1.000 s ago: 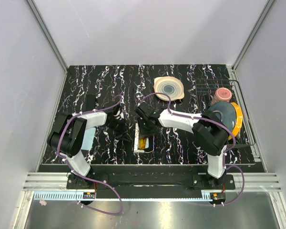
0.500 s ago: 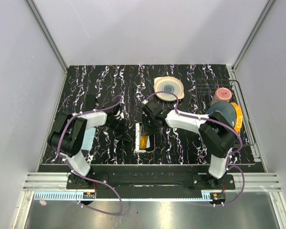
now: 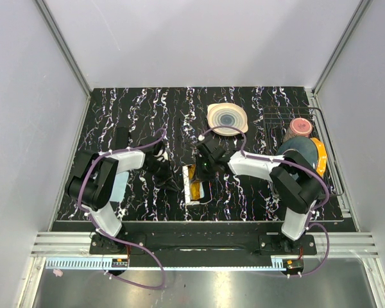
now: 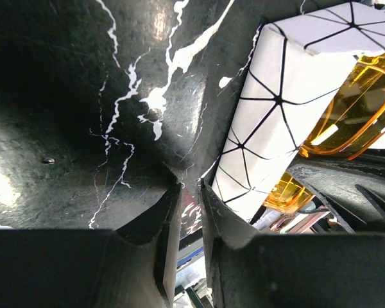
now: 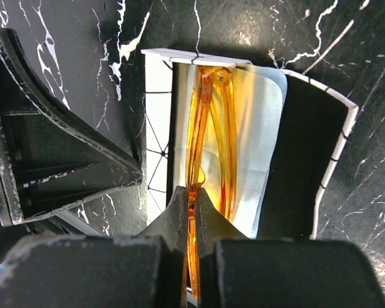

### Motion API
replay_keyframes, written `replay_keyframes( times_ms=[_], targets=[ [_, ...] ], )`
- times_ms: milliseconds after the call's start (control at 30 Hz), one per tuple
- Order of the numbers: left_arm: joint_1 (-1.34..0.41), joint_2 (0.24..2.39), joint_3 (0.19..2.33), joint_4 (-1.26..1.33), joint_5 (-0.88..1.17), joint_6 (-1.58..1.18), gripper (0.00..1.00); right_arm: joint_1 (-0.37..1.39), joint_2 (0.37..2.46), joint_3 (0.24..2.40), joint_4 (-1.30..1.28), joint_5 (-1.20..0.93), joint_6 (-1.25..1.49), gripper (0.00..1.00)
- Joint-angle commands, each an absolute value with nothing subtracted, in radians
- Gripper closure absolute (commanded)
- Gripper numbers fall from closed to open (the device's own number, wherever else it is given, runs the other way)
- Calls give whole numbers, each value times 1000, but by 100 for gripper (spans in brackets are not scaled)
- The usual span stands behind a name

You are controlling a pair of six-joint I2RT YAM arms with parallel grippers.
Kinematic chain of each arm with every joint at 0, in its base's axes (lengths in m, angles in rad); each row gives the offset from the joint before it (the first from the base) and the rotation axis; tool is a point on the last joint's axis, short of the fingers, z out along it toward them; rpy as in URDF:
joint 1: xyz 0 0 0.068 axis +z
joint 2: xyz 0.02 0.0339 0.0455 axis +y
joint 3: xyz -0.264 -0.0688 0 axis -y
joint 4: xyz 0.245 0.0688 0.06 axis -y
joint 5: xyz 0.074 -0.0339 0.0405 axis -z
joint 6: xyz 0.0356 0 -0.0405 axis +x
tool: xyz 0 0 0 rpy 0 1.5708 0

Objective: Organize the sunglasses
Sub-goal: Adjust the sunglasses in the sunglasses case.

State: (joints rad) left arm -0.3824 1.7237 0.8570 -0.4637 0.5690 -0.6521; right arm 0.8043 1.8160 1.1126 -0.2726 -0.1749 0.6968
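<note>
The sunglasses (image 5: 212, 128), amber with thin arms, lie folded lengthwise inside the open white box (image 5: 157, 128), whose black lid (image 5: 305, 160) hangs open to the right. My right gripper (image 5: 194, 192) is shut on the near end of their frame. In the top view the box (image 3: 187, 169) sits at the table's front middle, with the sunglasses (image 3: 194, 190) in it and the right gripper (image 3: 204, 172) over its far end. My left gripper (image 4: 191, 186) rests on the table against the box's left wall (image 4: 269, 115); its jaws stand a narrow gap apart with nothing between them.
A ringed plate (image 3: 228, 118) lies behind the box. A wire rack (image 3: 333, 160) at the right edge holds a pink bowl (image 3: 300, 125), a blue-grey plate (image 3: 298, 151) and an orange dish (image 3: 319, 160). The left gripper (image 3: 172, 185) flanks the box's left side.
The right gripper has shifted slightly right over the box and closed on the sunglasses. The left arm has stayed put.
</note>
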Motion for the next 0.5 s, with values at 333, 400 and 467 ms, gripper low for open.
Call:
replay_keyframes(
  times_ms=[333, 400, 467],
  targets=[
    [-405, 1775, 834, -400, 509, -681, 78, 735, 1749, 933, 153, -431, 787, 100],
    [-411, 1779, 838, -400, 512, -684, 78, 733, 1764, 930, 175, -442, 811, 100],
    [-416, 1786, 842, -400, 512, -686, 78, 733, 1779, 925, 210, -449, 827, 100]
  ],
)
